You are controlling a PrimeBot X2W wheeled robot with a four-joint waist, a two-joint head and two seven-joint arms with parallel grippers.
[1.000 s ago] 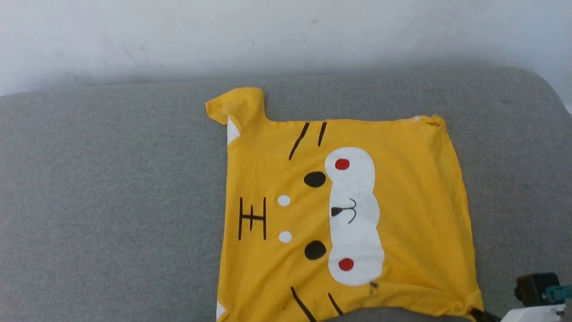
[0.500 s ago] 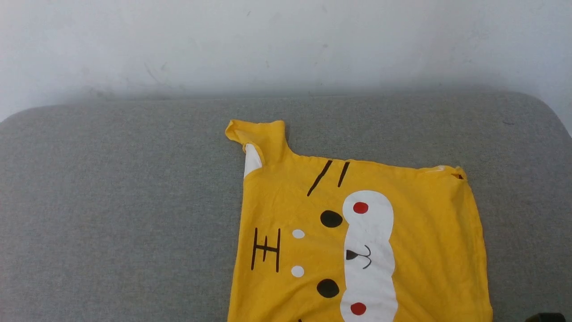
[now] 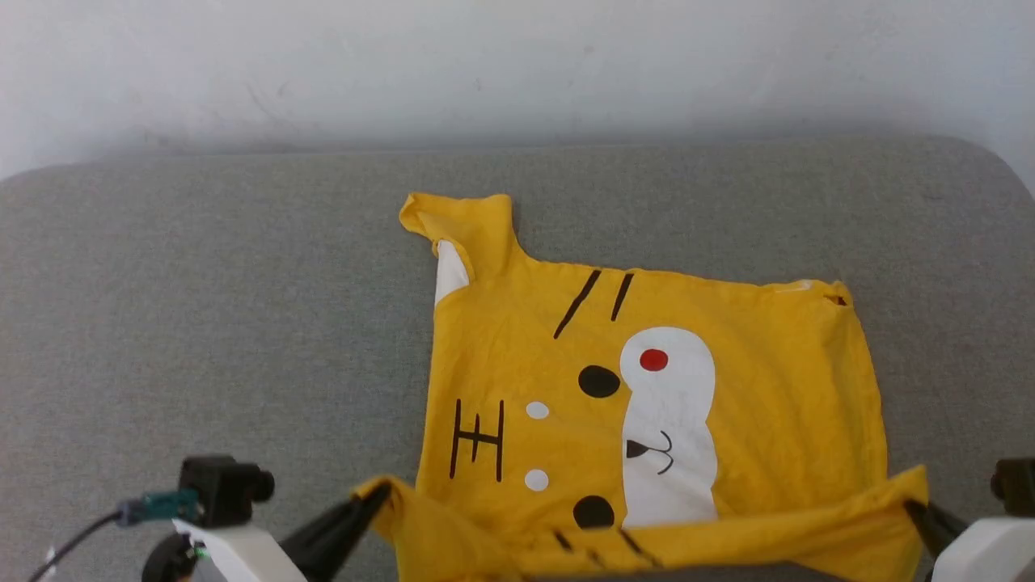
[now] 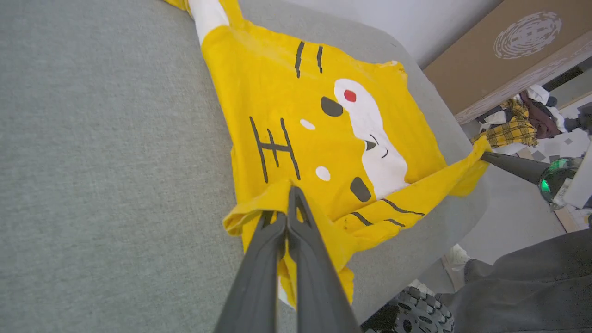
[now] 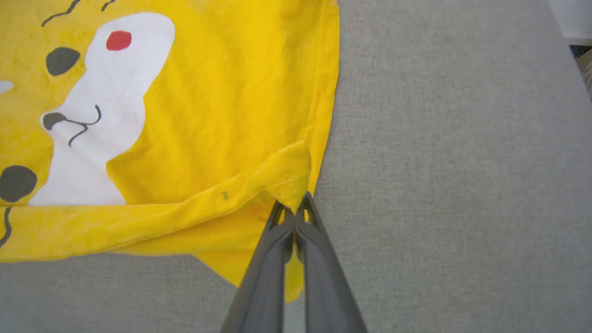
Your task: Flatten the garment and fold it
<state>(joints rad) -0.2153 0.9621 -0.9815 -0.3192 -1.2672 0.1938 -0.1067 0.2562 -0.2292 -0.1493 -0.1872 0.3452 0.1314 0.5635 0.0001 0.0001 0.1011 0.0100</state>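
The bright yellow garment [image 3: 744,380] with its cartoon face print lies spread on the grey cushion [image 3: 202,323], one sleeve with a white patch [image 3: 450,271] at the far left. Its near edge is lifted and rolled over toward the far side. My left gripper [image 3: 378,495] is shut on the near left corner, seen close in the left wrist view [image 4: 292,196]. My right gripper [image 3: 912,508] is shut on the near right corner [image 5: 296,203]. The garment's [image 4: 286,92] lower part of the face print is hidden under the fold [image 5: 138,222].
A pale wall [image 3: 517,65] stands behind the cushion. In the left wrist view a cardboard box [image 4: 508,51], a heap of clothes [image 4: 522,125] and a dark trouser leg [image 4: 532,277] lie beyond the cushion's edge. Bare grey cushion [image 5: 462,162] spreads to the right of the garment.
Both grippers have come into the head view holding the near corners, and the near edge is now lifted and folded over. The camera has shifted between frames.
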